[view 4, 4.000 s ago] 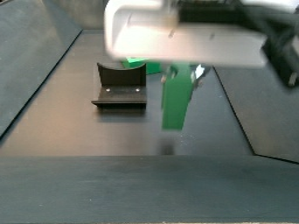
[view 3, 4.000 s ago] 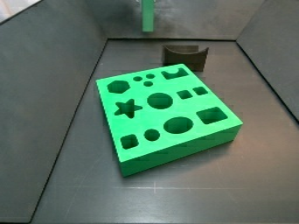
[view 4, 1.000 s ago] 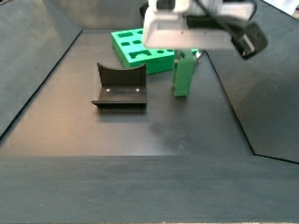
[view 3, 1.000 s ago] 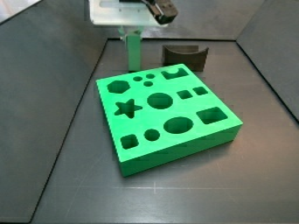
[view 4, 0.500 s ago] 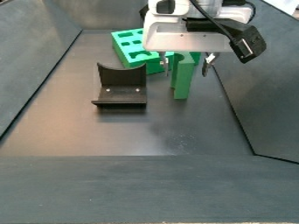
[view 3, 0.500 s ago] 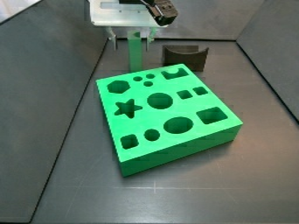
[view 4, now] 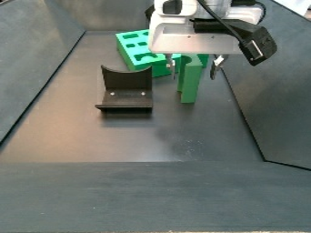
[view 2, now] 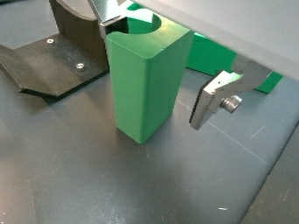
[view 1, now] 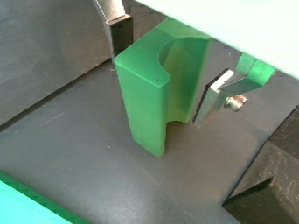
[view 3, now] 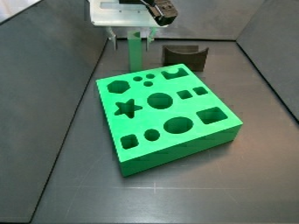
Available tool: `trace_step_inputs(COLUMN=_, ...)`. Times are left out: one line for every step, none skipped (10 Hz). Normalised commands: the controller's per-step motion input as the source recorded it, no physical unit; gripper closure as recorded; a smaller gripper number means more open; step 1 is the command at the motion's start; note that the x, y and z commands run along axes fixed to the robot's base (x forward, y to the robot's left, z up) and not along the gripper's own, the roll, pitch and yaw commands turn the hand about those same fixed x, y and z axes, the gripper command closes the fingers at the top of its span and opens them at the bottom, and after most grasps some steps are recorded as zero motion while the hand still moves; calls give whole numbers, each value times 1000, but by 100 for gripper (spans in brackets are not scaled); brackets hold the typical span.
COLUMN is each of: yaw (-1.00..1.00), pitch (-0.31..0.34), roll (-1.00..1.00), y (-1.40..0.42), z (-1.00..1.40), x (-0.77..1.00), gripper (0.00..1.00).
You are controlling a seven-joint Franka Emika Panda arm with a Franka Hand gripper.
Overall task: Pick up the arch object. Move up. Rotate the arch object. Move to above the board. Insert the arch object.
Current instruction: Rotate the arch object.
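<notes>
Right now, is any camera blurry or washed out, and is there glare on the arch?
In both wrist views the arch is sharp, lit evenly, no glare; the gripper straddles it. In a side view the gripper's white housing is nearly blown out; in the other side view it is bright but readable. No blur anywhere.

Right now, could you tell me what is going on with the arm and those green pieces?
The Franka arm's gripper is low over the floor with the arch object standing upright between its fingers, beside the fixture and behind the board. The wrist views show the fingers wide open, so the arch is not being held. The board's holes are all empty.
</notes>
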Motion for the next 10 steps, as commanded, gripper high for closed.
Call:
trace_step_inputs(yaw=14, pitch=-4, roll=225, y=-7, z=0, x=-10, gripper=0)
trace_step_inputs(yaw=14, pitch=-4, roll=225, y=-7, z=0, x=-10, gripper=0)
trace_step_inputs(yaw=14, pitch=-5, roll=225, y=-7, z=0, x=-9, gripper=0)
trace_step_inputs(yaw=14, pitch=-5, roll=225, y=-7, z=0, x=-9, gripper=0)
trace_step_inputs(yaw=14, pitch=-5, roll=225, y=-7, z=0, x=-9, gripper=0)
trace_step_inputs(yaw=14, pitch=-5, roll=225, y=0, z=1000, x=0, gripper=0)
trace_step_inputs(yaw=15, pitch=3, roll=223, y=-2, z=1000, x=-7, gripper=0)
trace_step_inputs(yaw=18, pitch=34, roll=211, y=-9, z=1000, x=-27, gripper=0)
trace_step_inputs(yaw=24, pitch=68, roll=188, y=-13, z=949, x=-13, gripper=0)
trace_step_inputs(yaw=27, pitch=80, roll=174, y=-16, z=771, x=-5, gripper=0)
